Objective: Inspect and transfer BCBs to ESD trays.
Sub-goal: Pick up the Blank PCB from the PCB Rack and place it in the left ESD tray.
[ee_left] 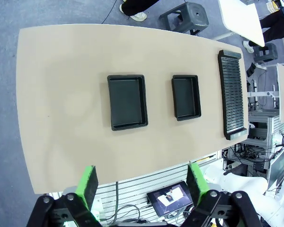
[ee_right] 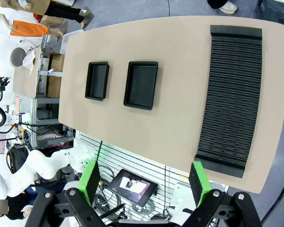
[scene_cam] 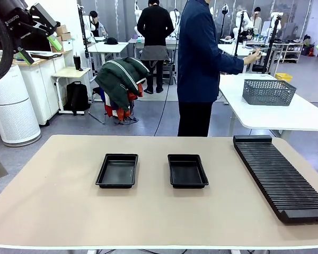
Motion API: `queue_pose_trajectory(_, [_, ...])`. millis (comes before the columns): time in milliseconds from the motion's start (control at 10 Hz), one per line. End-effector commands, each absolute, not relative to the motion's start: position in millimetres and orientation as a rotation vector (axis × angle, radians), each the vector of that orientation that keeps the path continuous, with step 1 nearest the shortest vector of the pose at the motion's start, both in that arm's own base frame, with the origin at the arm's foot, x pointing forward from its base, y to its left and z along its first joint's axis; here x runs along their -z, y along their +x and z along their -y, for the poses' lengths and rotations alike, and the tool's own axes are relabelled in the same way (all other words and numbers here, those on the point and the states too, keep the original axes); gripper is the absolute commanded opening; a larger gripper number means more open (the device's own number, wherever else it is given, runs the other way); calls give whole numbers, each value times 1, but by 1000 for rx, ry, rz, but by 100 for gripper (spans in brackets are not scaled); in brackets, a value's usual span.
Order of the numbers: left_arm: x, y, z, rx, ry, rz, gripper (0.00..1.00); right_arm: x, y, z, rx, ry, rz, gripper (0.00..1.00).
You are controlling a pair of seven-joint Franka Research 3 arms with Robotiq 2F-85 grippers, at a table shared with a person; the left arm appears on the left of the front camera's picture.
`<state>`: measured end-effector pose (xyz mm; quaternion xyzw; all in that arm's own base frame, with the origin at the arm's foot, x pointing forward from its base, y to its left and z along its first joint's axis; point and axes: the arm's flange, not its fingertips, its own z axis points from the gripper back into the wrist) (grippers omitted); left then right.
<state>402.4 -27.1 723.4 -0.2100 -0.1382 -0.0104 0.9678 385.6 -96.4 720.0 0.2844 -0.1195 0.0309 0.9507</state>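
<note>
Starting nearest: your left gripper [ee_left: 143, 185] hangs high above the table [scene_cam: 53, 211] at the bottom of its wrist frame. Its jaws are released wide, with nothing between the green pads. Your right gripper [ee_right: 144, 182] sits at the bottom of its own frame, likewise spread and empty.

Mid-frame in the front view, the two ESD trays lie side by side but apart, the left tray [scene_cam: 117, 170] and the right tray [scene_cam: 187, 170]. Both floors are bare. The long ribbed rack [scene_cam: 278, 177] fills the right of the frame, and its slots look empty.

Beyond the far edge, upper centre, the person [scene_cam: 199, 63] is turned toward a white table [scene_cam: 307, 116] carrying a grey mesh basket [scene_cam: 268, 91]. One hand [scene_cam: 253, 57] is raised at upper right; what it holds, if anything, is too small to tell.

Judgement: you're at the very start, with nothing transferred and both arms parked waiting for a first BCB. The next move calls for a board to come within reach, probably from the person. Then pinch it by an edge, hold it up for inspection, and lower it flat inside a tray's rim.
</note>
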Motion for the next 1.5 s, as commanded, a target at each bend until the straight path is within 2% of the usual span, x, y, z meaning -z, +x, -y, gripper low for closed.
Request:
queue_pose_trajectory(0, [-723,401,26,18,-424,288,100,-720,384,96,-63,579,247,100])
queue_pose_trajectory(1400, [-723,401,26,18,-424,288,100,-720,384,96,-63,579,247,100])
